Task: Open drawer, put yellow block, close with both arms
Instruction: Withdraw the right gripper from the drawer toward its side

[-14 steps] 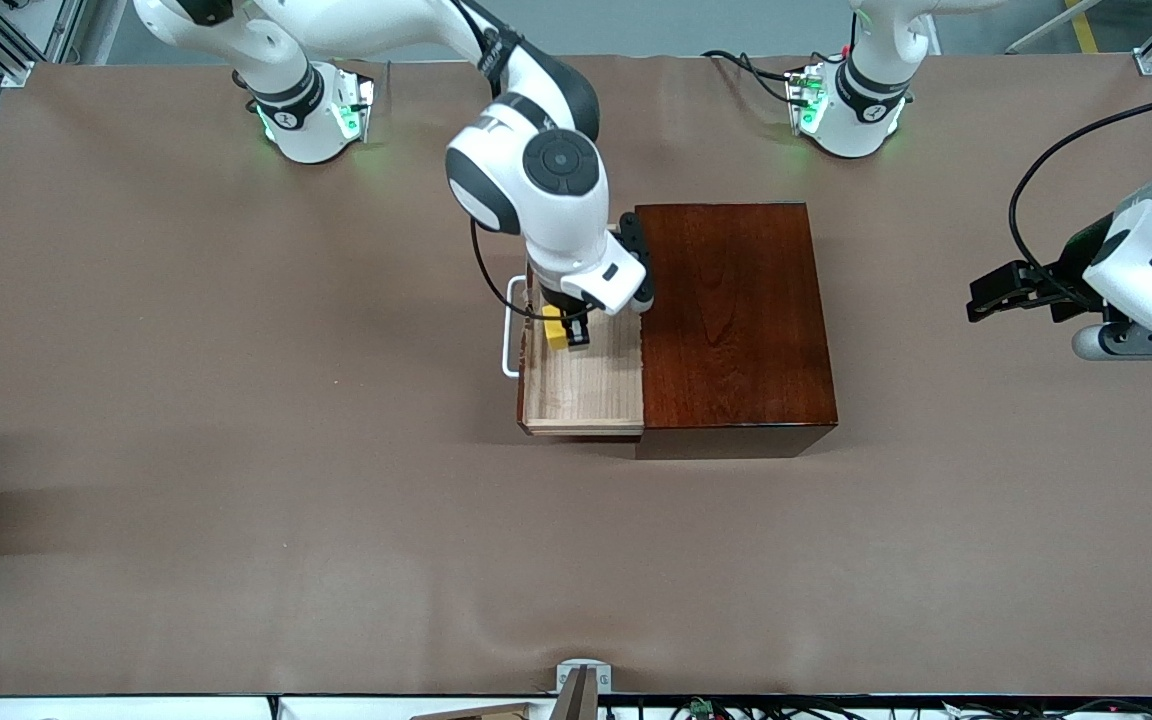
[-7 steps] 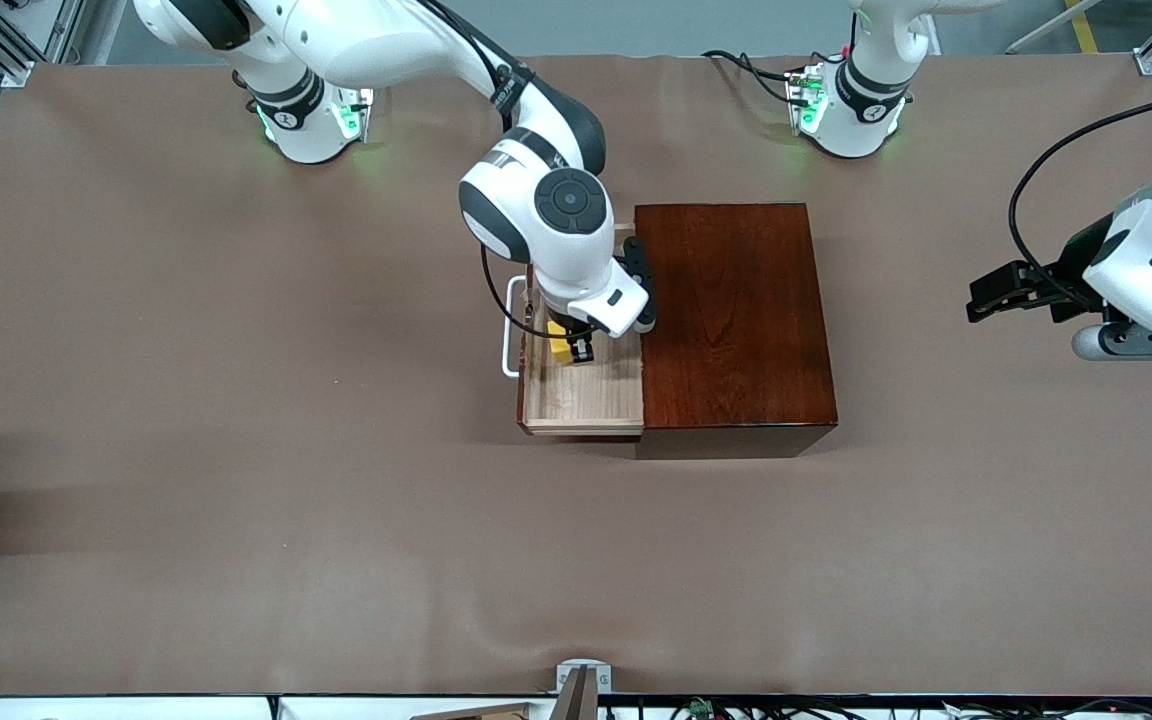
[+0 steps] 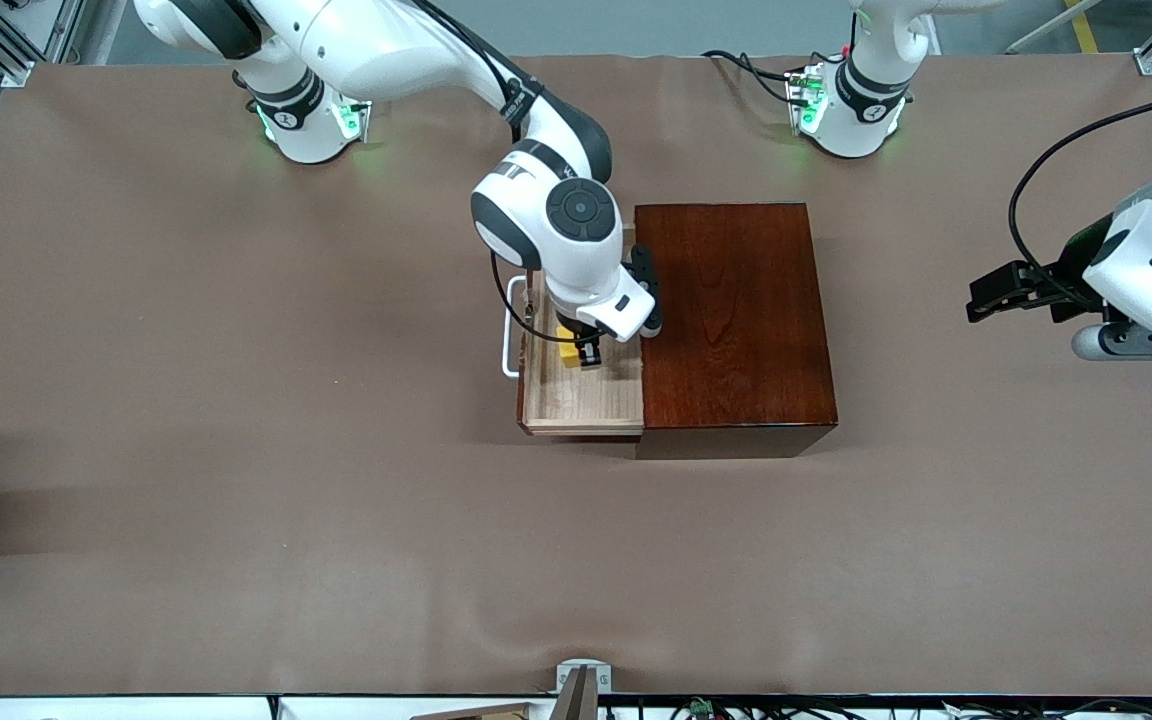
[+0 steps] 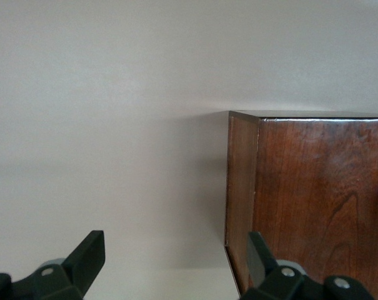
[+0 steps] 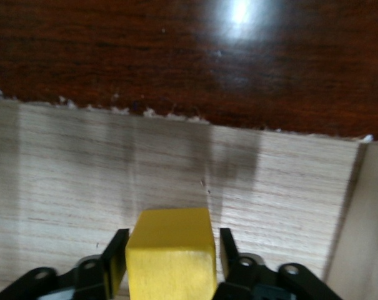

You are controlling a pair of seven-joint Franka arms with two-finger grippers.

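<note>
The drawer [image 3: 576,400] stands pulled out of the dark reddish-brown box [image 3: 736,320] toward the right arm's end of the table, its white handle [image 3: 508,330] outermost. My right gripper [image 3: 581,352] is opening to let go of the yellow block [image 3: 568,348] low over the drawer's pale-wood floor. In the right wrist view the block [image 5: 171,250] sits between the two fingers [image 5: 117,259], over the drawer floor [image 5: 64,162], with the box front [image 5: 176,50] close by. My left gripper [image 3: 981,300] is open and empty, waiting above the table at the left arm's end.
The left wrist view shows its gripper [image 4: 174,262] wide open over bare table, with a corner of the box [image 4: 313,200] ahead. The brown table cover [image 3: 236,450] lies around the box. The arm bases stand along the top edge.
My right gripper has moved with the yellow block a little toward the box and the front camera, lower into the drawer. The left arm has not moved.
</note>
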